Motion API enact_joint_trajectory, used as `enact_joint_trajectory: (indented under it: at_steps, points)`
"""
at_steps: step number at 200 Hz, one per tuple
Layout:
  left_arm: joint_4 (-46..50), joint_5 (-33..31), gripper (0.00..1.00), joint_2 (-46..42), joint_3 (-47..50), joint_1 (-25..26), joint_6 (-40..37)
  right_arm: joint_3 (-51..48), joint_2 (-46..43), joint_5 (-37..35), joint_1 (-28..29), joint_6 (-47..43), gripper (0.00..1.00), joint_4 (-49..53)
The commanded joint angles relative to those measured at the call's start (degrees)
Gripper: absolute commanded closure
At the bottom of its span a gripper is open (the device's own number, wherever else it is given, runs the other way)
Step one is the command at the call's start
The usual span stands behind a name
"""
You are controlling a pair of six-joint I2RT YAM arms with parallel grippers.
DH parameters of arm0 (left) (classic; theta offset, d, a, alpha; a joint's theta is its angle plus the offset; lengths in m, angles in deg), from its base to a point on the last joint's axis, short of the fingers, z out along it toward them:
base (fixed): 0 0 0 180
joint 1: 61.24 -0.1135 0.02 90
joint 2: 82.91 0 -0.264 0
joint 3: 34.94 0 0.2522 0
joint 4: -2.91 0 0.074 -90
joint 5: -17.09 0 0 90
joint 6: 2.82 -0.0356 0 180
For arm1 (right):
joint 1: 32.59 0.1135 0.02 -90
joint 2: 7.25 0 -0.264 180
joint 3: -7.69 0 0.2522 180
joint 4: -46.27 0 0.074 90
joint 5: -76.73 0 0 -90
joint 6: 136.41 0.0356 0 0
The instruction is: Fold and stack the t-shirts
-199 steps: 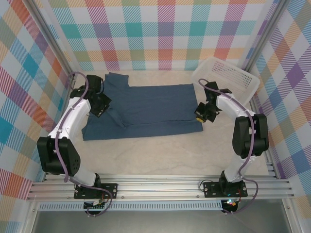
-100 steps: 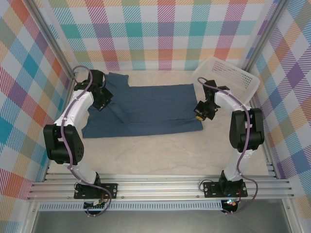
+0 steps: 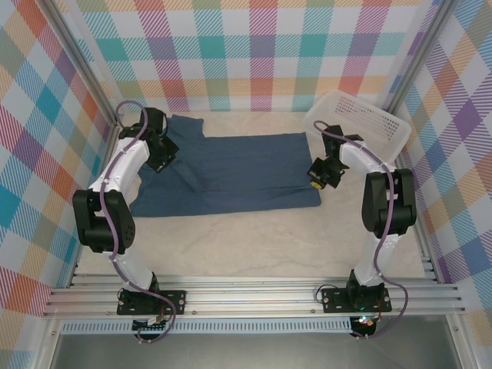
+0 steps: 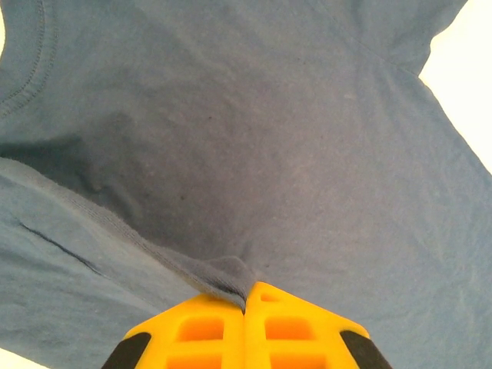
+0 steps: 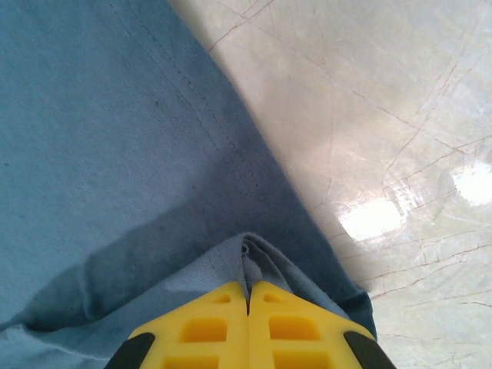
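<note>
1. One dark teal-blue t-shirt (image 3: 231, 173) lies spread across the far half of the pale bench (image 3: 254, 246), its long side running left to right.
2. Your left gripper (image 3: 159, 157) is at the t-shirt's left end, toward the far corner. In the left wrist view you see its yellow fingers (image 4: 200, 334) pressed together, with a small raised fold of cloth pinched between the tips.
3. Your right gripper (image 3: 317, 178) is at the t-shirt's right edge, toward the near corner. In the right wrist view its yellow fingers (image 5: 200, 332) are also closed tight. A stitched hem ridge is caught between them, and bare bench lies just past that hem.
4. Around each pinch the cloth is drawn up into soft wrinkles. From above, a crease runs down the left third, and a long one runs across the middle toward your right gripper.
5. A white perforated basket (image 3: 361, 123) stands at the far right, behind the right arm and near the t-shirt's far right corner. You cannot tell whether the two touch.
</note>
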Motion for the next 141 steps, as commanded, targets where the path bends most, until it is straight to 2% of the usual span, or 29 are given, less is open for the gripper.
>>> enact_joint_trajectory:
  at_steps: [1,141]
  points:
    - [0.85,-1.12,1.00,0.79,-2.11,-1.00,-0.93,2.49,1.62,0.18,-0.56,0.25,1.00,0.74]
    - [0.49,-0.58,1.00,3.37,-5.86,-1.97,-1.64,4.44,4.32,-1.40,-0.56,1.36,1.00,1.48]
